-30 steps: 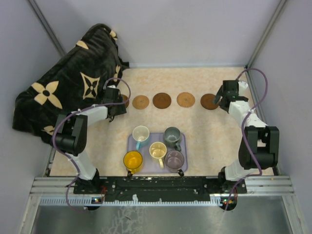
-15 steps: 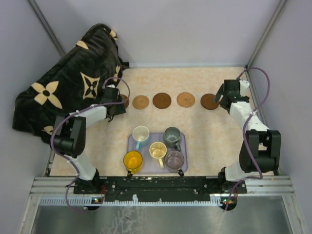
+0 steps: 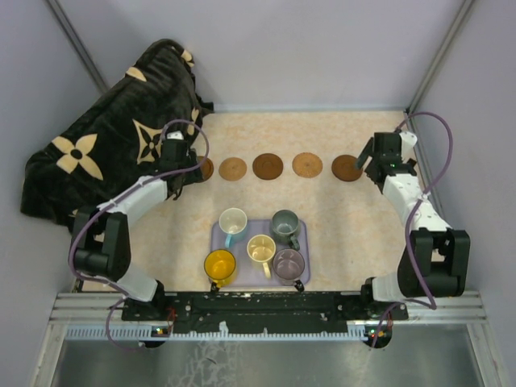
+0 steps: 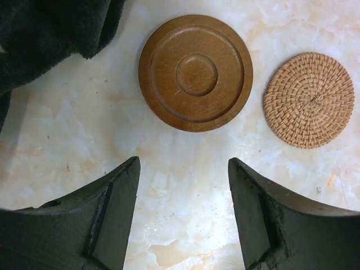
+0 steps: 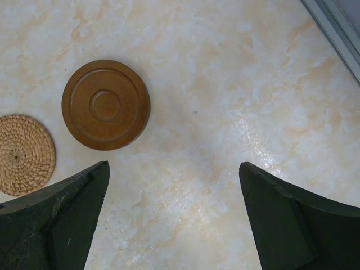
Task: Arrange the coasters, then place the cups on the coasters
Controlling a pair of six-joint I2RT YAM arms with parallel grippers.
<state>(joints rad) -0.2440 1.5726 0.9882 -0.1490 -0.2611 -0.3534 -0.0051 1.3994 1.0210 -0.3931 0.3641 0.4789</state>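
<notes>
1. A black blanket (image 3: 105,137) with tan flower shapes lay heaped at the far left, and its edge hung over the table (image 3: 339,234).
2. The left gripper (image 4: 183,166) hovered over bare table just short of the leftmost coaster without touching it. Its fingers were spread apart and gripped nothing.
3. 5 coasters lay in 1 row across the far part of the table, each apart from the next:
   - a dark wooden coaster (image 4: 196,73) close beside the blanket's edge
   - a woven coaster (image 4: 309,100)
   - a dark middle coaster (image 3: 268,166)
   - a second woven coaster (image 3: 307,164)
   - a dark end coaster (image 5: 106,104)
4. All 5 cups stood upright on the lavender tray (image 3: 258,227) at the near centre, well apart from the coasters. The white-and-blue cup (image 3: 233,220) and grey-green cup (image 3: 285,223) stood at the back. The cream cup (image 3: 260,248) stood in the middle. The yellow cup (image 3: 219,264) and mauve cup (image 3: 289,262) stood in front.
5. The right gripper (image 5: 174,169) hung just right of the dark end coaster, clear of it. Its fingers were spread wide over bare table and gripped nothing.
</notes>
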